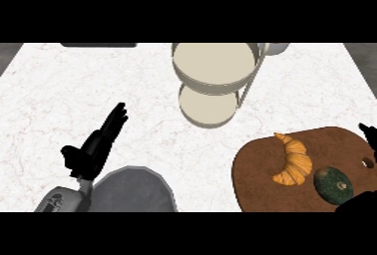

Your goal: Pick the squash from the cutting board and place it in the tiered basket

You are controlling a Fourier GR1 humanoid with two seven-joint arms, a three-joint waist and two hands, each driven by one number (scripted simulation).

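Squash (333,185) near cutting board (258,167) front edge, beside croissant (293,161)

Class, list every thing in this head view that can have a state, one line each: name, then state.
squash: lying on the cutting board, not held.
croissant: lying on the cutting board, left of the squash.
cutting board: flat on the counter, carrying both foods.
tiered basket: both tiers empty.
left hand: open, fingers straight, holding nothing.
right hand: at the view's right edge over the board, mostly cut off; fingers unclear.
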